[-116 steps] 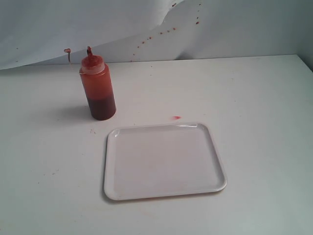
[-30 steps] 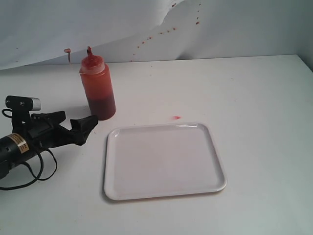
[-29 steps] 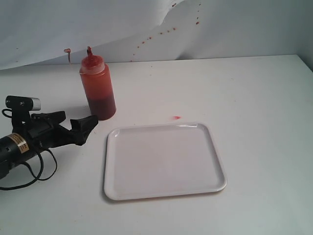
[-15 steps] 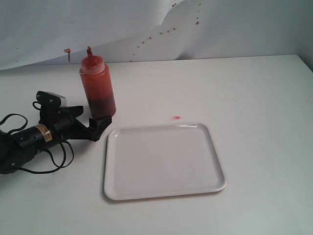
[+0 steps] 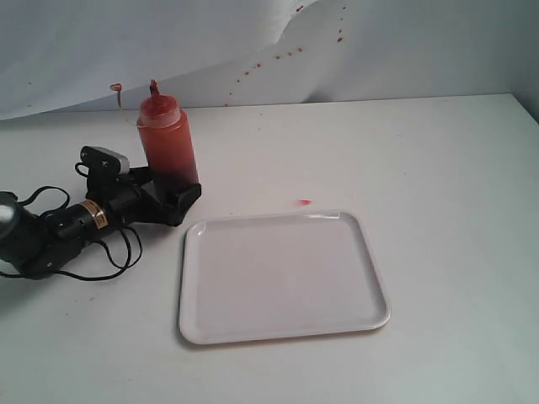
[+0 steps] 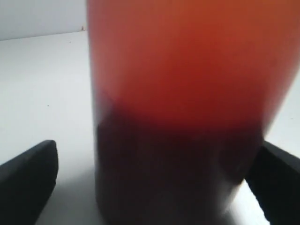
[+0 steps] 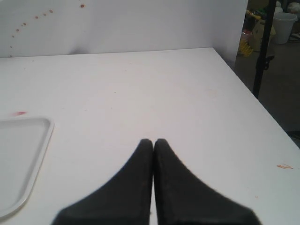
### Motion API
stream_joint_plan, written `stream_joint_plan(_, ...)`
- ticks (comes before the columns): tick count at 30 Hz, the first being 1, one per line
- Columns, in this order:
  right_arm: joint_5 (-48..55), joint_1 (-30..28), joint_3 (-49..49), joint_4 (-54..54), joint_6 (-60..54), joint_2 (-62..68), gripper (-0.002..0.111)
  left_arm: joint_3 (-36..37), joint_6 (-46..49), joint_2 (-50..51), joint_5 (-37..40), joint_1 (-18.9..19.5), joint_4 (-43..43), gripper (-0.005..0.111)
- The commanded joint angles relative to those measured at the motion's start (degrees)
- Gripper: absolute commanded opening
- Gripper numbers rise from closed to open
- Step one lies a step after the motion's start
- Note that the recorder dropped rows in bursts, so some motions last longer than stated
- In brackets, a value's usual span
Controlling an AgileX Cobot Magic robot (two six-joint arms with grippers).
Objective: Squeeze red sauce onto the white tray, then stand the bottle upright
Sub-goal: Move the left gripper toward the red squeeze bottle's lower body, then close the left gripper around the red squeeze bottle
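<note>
I am holding my left gripper (image 5: 174, 199) spread apart around the base of the bottle (image 5: 168, 143), which is standing upright and darkest red at its bottom. The white tray (image 5: 189, 278) is lying just beside it. My right gripper (image 7: 153, 146) is pressing together over the table (image 5: 438, 168), past the tray's rim.

No text is readable; the small yellow label (image 5: 91, 214) is too blurred.
</note>
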Motion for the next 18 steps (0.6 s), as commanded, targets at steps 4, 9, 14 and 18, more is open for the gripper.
stream_joint_plan(4,-0.09,0.02,0.16,0.32,0.11,-0.38,0.0,-4.18,0.15,3.01,-0.58,0.07,2.84,0.105)
stream_joint_plan(9,-0.09,0.02,0.16,0.32,0.11,-0.38,0.0,-6.4,0.15,2.99,-0.58,0.07,2.95,0.105)
stream_joint_plan(14,-0.09,0.02,0.16,0.32,0.11,-0.38,0.0,-6.53,0.38,3.03,-0.69,-0.19,0.62,0.105)
stream_joint_plan(18,-0.09,0.02,0.16,0.32,0.11,-0.38,0.0,-6.53,0.38,3.03,-0.8,-0.19,0.02,0.105)
